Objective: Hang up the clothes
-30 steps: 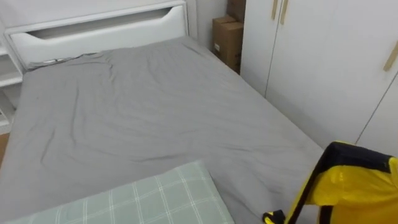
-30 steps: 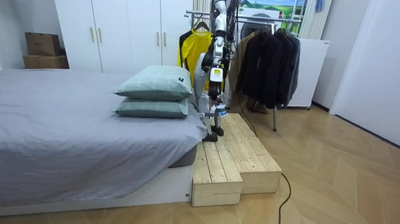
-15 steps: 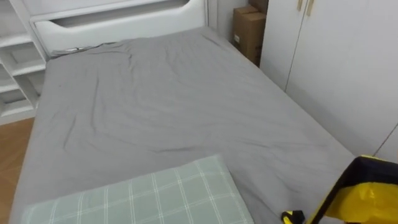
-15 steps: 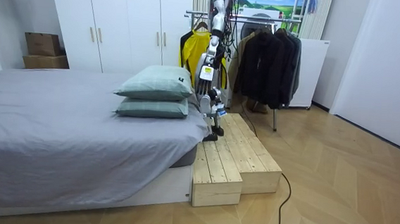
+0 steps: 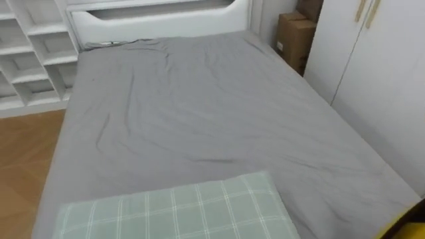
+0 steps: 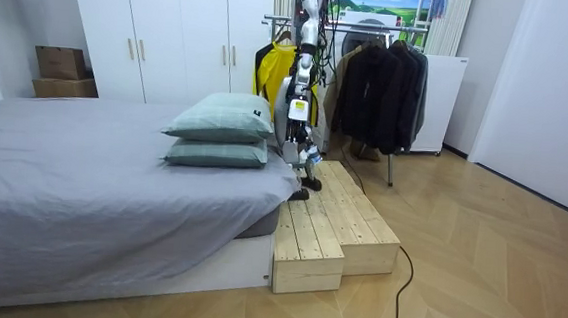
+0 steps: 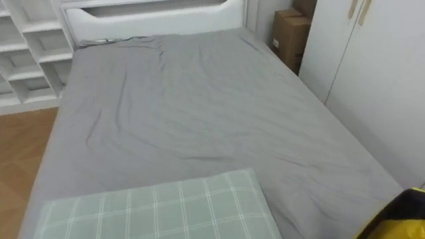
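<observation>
Grey sheets cover the big bed (image 5: 199, 119) in the left eye view, and nothing to hang lies on it. A green checked pillow (image 5: 179, 212) sits at the near end. A white headboard (image 5: 159, 16) stands at the far end. White shelves (image 5: 33, 60) and a strip of wood floor (image 5: 26, 172) are on the robot's left. A brown box (image 5: 295, 40) and a white wardrobe (image 5: 378, 73) are on its right.

The right eye view shows the same bed. A corner of the yellow jacket (image 7: 406, 224) with a black edge peeks in at the bottom, on the robot's right.

In the room view the robot stands on a wooden step (image 6: 335, 218) right next to the bed. It is beside the checked pillow, which lies on top of a second pillow (image 6: 214, 154). The clothes rack (image 6: 373, 27) is just behind it. The yellow jacket hangs there on the rail, next to some dark coats (image 6: 379, 86).

The left hand holds nothing. Whether the right hand holds anything cannot be told.

It looks like the jacket is already up on the rail, so this hanging step seems almost done. The robot's head points at the bed, maybe to look for more clothes. The next move needs the jacket left safe on the rail, and then something new to hang must be found.
</observation>
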Motion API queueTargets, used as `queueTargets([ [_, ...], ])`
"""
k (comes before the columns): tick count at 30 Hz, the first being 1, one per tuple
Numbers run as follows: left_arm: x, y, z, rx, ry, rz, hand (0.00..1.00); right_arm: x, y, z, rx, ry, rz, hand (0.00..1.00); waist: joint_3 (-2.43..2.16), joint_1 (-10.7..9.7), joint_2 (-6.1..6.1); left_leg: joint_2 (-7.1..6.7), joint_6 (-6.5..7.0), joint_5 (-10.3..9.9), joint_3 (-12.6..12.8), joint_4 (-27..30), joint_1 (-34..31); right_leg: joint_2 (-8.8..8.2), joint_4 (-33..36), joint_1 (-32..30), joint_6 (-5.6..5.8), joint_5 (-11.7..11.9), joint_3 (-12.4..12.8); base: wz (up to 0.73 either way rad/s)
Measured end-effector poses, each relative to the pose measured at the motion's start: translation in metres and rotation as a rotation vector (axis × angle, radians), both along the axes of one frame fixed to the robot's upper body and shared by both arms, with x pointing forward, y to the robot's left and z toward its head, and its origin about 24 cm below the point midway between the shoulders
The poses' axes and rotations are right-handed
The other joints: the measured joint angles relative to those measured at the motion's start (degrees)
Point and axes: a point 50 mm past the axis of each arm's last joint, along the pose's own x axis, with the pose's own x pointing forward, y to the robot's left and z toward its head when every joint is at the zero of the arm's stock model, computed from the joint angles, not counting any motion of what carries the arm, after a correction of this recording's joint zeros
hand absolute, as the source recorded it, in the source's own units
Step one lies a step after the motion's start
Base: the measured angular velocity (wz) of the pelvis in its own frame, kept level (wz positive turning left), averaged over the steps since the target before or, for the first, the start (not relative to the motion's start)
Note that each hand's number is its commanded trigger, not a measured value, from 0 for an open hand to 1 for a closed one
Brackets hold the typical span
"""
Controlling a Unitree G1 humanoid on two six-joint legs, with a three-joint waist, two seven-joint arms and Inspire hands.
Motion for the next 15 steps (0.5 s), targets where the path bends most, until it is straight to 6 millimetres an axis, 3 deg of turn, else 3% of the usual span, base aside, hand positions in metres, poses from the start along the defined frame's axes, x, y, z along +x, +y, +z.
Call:
queueTargets([
  [1, 0.0, 0.0, 0.0, -0.002, 0.004, -0.006, 0.0, 0.001, 0.0, 0.0, -0.002, -0.002, 0.001, 0.0, 0.03, -0.09, -0.05, -0.21, 0.18, 0.01, -0.67, -0.03, 0.03, 0.11, 0.05, -0.17, 0.0, 0.04, 1.43, 0.67],
  [2, 0.002, 0.0, 0.0, -0.002, 0.005, -0.005, 0.0, 0.001, 0.001, 0.0, -0.004, -0.002, 0.0, 0.0, 0.11, -0.48, -0.34, -0.79, 0.56, 0.19, -2.47, -0.18, 0.07, 1.04, -1.0, -0.25, 0.2, 0.18, 4.37, 0.75],
  [3, 0.003, 0.001, 0.0, 0.004, 0.0, -0.007, 0.0, 0.0, 0.003, -0.001, -0.002, 0.002, -0.003, 0.0, 0.12, -0.9, -0.91, -1.6, 0.81, 0.66, -3.98, -0.63, 0.29, 1.92, -3.06, -0.8, 0.04, 0.48, 5.7, 0.79],
  [5, 0.002, 0.001, 0.0, 0.01, 0.005, -0.006, 0.0, -0.002, 0.005, -0.001, -0.003, 0.009, -0.002, 0.0, 0.28, -1.22, -1.82, -2.61, 0.88, 1.13, -6.06, -0.87, 0.92, 2.67, -4.75, -1.2, -0.11, 0.81, 5.93, 0.68],
  [9, 0.003, 0.0, 0.0, 0.028, 0.021, -0.055, 0.0, -0.002, 0.009, -0.002, 0.004, 0.013, 0.016, 0.0, -0.1, -0.5, -1.89, -3.48, 0.7, 1.22, -9.23, -0.97, 0.36, 3.1, -6.06, 0.19, -0.05, 1.4, 6.75, 0.44],
  [15, -0.004, -0.002, 0.0, 0.043, 0.064, -0.087, 0.0, 0.005, 0.011, -0.003, 0.017, 0.002, 0.044, 0.0, -0.06, 0.32, -1.48, -3.77, 0.53, 1.33, -10.75, -1.24, 0.55, 3.46, -7.3, 1.75, -0.05, 1.4, 8.22, 0.17],
])
